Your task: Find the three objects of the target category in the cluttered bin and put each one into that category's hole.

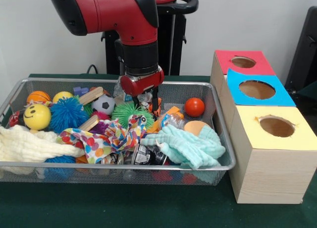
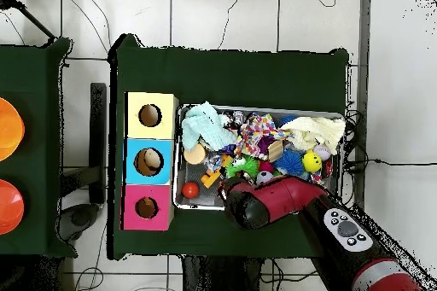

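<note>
The wire mesh bin (image 1: 119, 165) is full of toys and cloths; it also shows in the overhead view (image 2: 178, 160). My gripper (image 1: 141, 101) reaches down into the bin's back middle, above a green spiky ball (image 1: 130, 113). A small orange thing with black stripes (image 1: 155, 108), possibly the tiger plush, shows right beside the gripper, mostly hidden. No tan-brown plush is visible. The red-ringed hole (image 1: 243, 62) is on the far end of the wood box to the right of the bin, and also shows in the overhead view (image 2: 146, 207). In the overhead view my arm (image 2: 256, 202) covers the gripper.
In the bin lie a blue spiky ball (image 1: 67, 114), a yellow smiley ball (image 1: 37, 117), a soccer ball (image 1: 103, 104), a red ball (image 1: 194, 107), a mint cloth (image 1: 185, 146), a cream cloth (image 1: 29, 143) and a spotted cloth (image 1: 106, 139). The blue-ringed hole (image 1: 256, 89) and the yellow-ringed hole (image 1: 276, 126) are nearer.
</note>
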`<state>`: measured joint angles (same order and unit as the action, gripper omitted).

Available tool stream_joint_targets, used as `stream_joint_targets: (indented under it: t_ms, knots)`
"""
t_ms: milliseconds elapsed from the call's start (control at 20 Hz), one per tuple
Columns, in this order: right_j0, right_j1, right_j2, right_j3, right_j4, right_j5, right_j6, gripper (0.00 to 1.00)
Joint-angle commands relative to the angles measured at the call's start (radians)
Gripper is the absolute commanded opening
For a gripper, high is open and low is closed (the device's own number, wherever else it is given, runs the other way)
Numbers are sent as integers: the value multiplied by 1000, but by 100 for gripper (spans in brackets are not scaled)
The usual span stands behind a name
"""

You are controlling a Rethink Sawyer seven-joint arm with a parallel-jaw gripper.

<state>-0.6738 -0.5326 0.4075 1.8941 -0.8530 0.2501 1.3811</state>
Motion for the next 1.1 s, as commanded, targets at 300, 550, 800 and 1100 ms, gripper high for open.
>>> stream_joint_targets:
  t_ms: [300,550,800,1100]
  knots:
    - [-59,-8,25,20,-46,-9,4,100]
    - [-130,-148,119,121,56,108,-62,100]
    - [-156,-222,165,161,114,176,-88,100]
    - [-137,-215,149,160,88,157,-54,100]
